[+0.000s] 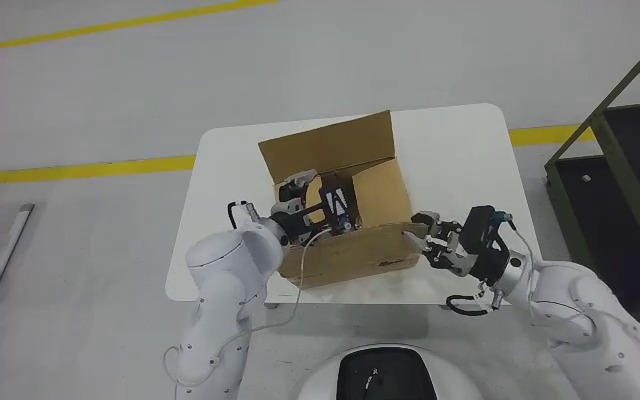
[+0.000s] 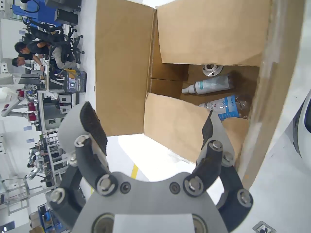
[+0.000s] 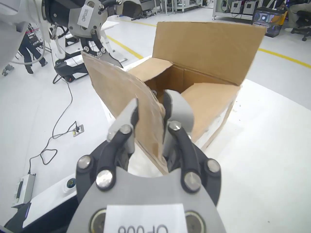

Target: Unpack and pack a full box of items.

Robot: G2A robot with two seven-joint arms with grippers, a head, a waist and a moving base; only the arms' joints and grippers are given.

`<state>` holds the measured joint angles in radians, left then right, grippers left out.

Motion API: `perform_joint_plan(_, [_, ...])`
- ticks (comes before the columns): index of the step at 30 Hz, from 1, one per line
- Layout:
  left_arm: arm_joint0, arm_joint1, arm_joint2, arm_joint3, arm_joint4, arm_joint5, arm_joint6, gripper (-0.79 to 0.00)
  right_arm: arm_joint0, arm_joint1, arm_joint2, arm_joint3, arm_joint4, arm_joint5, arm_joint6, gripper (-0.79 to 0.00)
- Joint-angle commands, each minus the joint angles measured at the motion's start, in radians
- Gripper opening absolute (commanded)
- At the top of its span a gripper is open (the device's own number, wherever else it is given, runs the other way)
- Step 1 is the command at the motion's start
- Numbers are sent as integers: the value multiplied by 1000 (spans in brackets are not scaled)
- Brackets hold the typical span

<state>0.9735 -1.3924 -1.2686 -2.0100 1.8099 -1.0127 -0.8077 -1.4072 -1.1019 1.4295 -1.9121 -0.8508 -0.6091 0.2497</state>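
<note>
A cardboard box point(image 1: 345, 255) stands open on the white table point(image 1: 460, 140), its far flap point(image 1: 335, 150) upright. Inside lie a white spray bottle point(image 2: 206, 86), a metal flange point(image 2: 212, 69) and a clear bottle with a blue label point(image 2: 228, 107). My left gripper point(image 2: 153, 122) hangs open over the box's left end, a short side flap point(image 2: 170, 122) under its spread fingers. Its lower fingertip point(image 3: 108, 58) hangs free near the far end of the near long flap point(image 3: 121, 90). My right gripper point(image 3: 153, 110) is partly open around that flap's other end, one finger on each side.
A dark metal frame point(image 1: 600, 170) stands off the table's right side. Bare table surface lies to the right of the box and behind it. Cables and a floor socket point(image 3: 79, 128) lie on the floor beyond the table's edge.
</note>
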Motion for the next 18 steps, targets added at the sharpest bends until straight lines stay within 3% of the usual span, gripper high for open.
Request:
perform_joint_plan(1, [-3,6,3,-2,-5,0,0,0,-3,1,18,5,90,17,11,0])
perform_joint_plan(4, [-7,14,9,0,-8,0,0,0,4,2,47,0,208,35,32,-18])
perform_joint_plan(5, [-8,17,10,-2,-15,0,0,0,8,3,57,-4,246,42,40,-246])
perform_joint_plan(6, [-8,19,11,-3,-19,0,0,0,12,3,63,-7,268,42,44,-416])
perform_joint_plan(7, [-8,24,16,-8,-25,0,0,0,18,4,73,-10,311,41,51,-511])
perform_joint_plan(8, [-8,29,19,-12,-29,0,1,0,22,5,78,-11,338,41,62,-785])
perform_joint_plan(10, [-6,38,26,-24,-45,0,6,0,29,6,85,-13,407,42,78,-785])
perform_joint_plan(18, [17,89,48,-73,-106,0,3,0,84,8,51,-6,405,138,187,-785])
